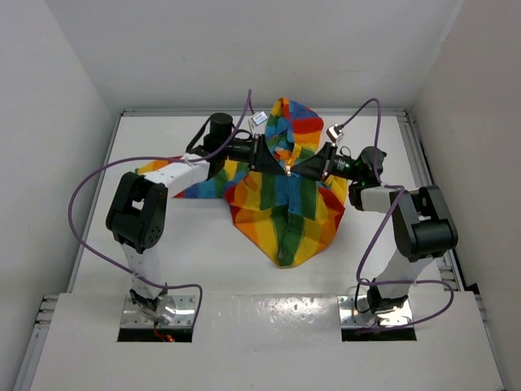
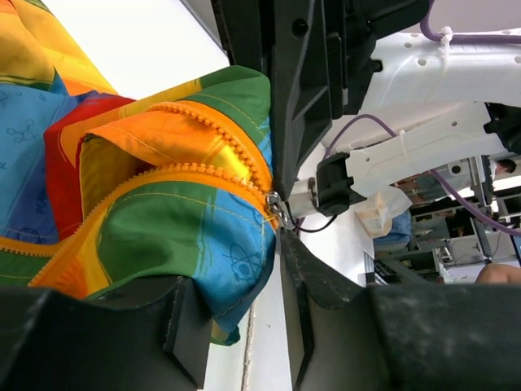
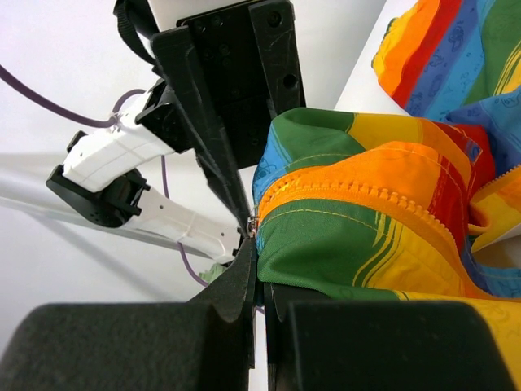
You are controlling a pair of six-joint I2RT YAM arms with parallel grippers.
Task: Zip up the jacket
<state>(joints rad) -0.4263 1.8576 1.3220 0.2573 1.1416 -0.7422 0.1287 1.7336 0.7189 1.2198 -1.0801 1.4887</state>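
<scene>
We held the right pincer [image 3: 250, 248] pressed together on the slider [image 2: 275, 208], which sat at its very tips. The left pincer [image 1: 275, 161], facing it tip to tip, was partly closed on a fold of the jacket [image 1: 285, 204] just beside the slider. We judged this was to tension the zip against the pull. Past the right pincer's tips the teeth [image 2: 203, 122] lay parted. The rest of the jacket sagged below both pincers onto the desk [image 1: 203, 236].

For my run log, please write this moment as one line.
left end effector: jacket fabric between fingers, grip unclear | right end effector: shut on zipper pull | zipper teeth: apart
</scene>
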